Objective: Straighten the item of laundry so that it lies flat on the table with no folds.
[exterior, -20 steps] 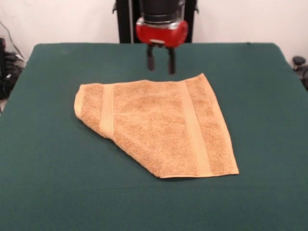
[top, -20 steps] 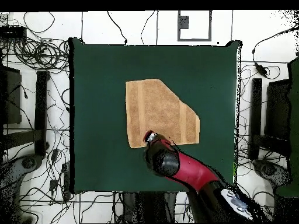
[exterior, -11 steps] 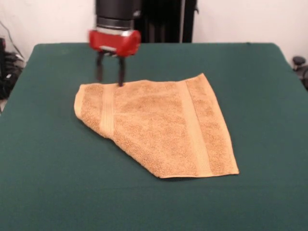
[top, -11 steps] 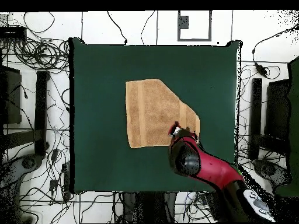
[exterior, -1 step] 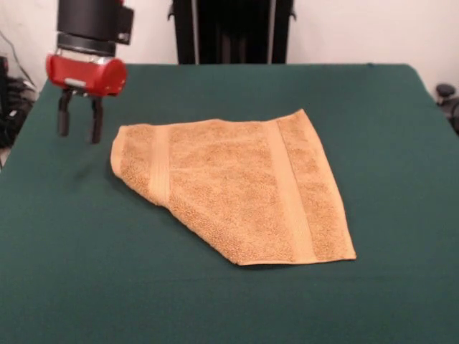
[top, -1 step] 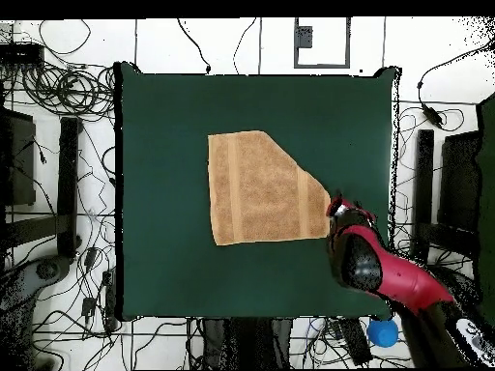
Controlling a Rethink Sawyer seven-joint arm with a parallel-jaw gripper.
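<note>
The item of laundry (exterior, -1 step: 237, 186) is an orange-tan terry towel lying on the dark green table (exterior, -1 step: 373, 115). Its front-left side runs as a long diagonal edge, so one corner looks folded under; the rest lies flat. From overhead, the item of laundry (top, -1 step: 256, 188) shows that slanted edge at its upper right. My gripper (exterior, -1 step: 79, 136) hangs open just left of the towel's left end, above bare table (top, -1 step: 164, 145), with nothing between its fingers. In the overhead view the gripper (top, -1 step: 338, 206) sits just right of the towel's right edge.
Tangled cables (top, -1 step: 68, 92) and dark equipment stands lie on the floor around the table. A small blue object (top, -1 step: 382, 333) lies beside the arm near the table's bottom edge in the overhead view.
The gripper has swept from over the towel's far edge to beyond its left end in the front view, staying open. The towel has not moved.
</note>
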